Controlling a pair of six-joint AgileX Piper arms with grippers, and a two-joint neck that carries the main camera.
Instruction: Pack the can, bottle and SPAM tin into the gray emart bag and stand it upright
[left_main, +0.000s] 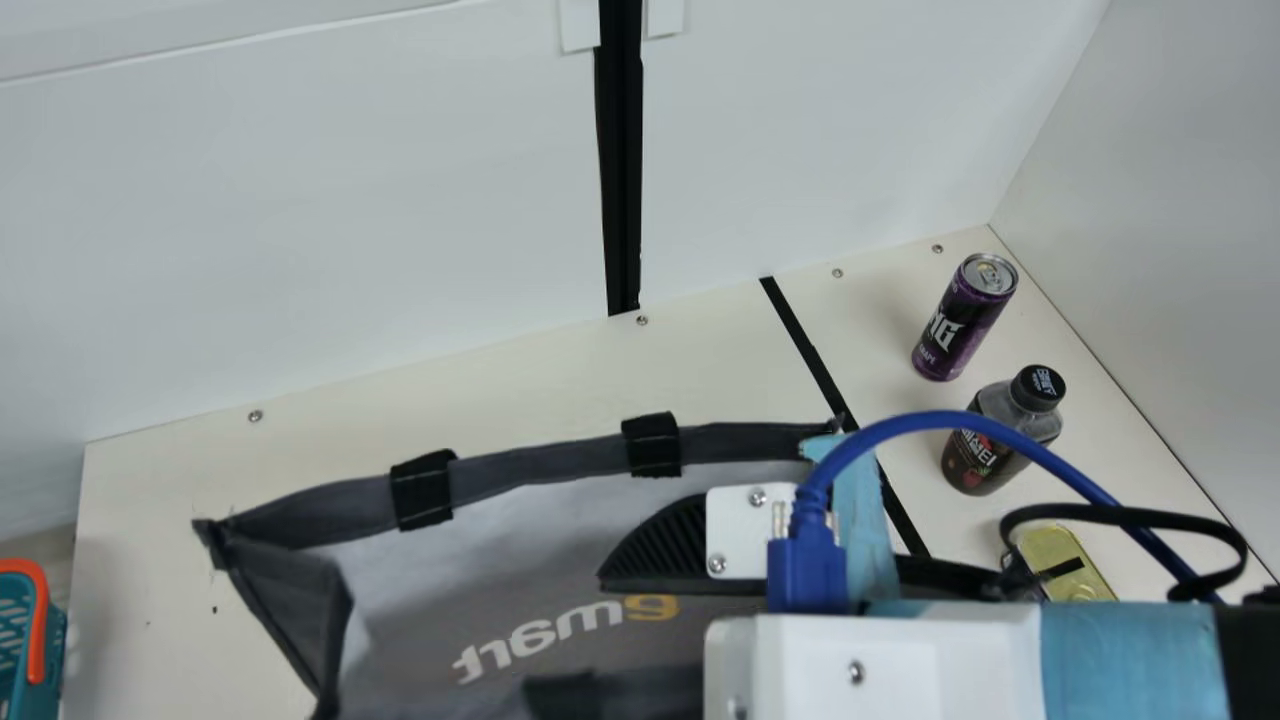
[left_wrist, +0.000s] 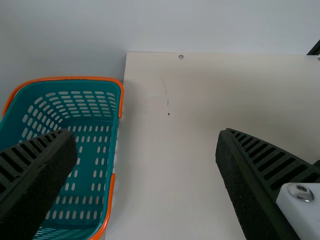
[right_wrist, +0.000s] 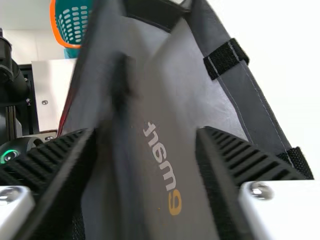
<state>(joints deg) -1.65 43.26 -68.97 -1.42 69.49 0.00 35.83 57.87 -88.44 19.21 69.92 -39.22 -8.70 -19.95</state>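
In the main view my right gripper (left_main: 655, 550) is over the gray emart bag (left_main: 400, 600), whose mouth edge spreads across the table. The right wrist view shows the right gripper (right_wrist: 147, 137) open above the bag (right_wrist: 160, 100), a blurred dark fold or strap between its fingers. At the right of the main view the purple can (left_main: 962, 320) stands upright, with the dark bottle (left_main: 985, 445) standing nearer and the gold tin (left_main: 1065, 560) partly behind a cable and the arm. My left gripper (left_wrist: 145, 140) is open above bare table, with nothing between its fingers.
A teal basket with orange handles (left_wrist: 112, 125) stands by the table's left edge, also at the main view's left edge. White walls (left_main: 300, 200) rise behind and at the right. A black strip (left_main: 808, 345) crosses the table between the bag and the can.
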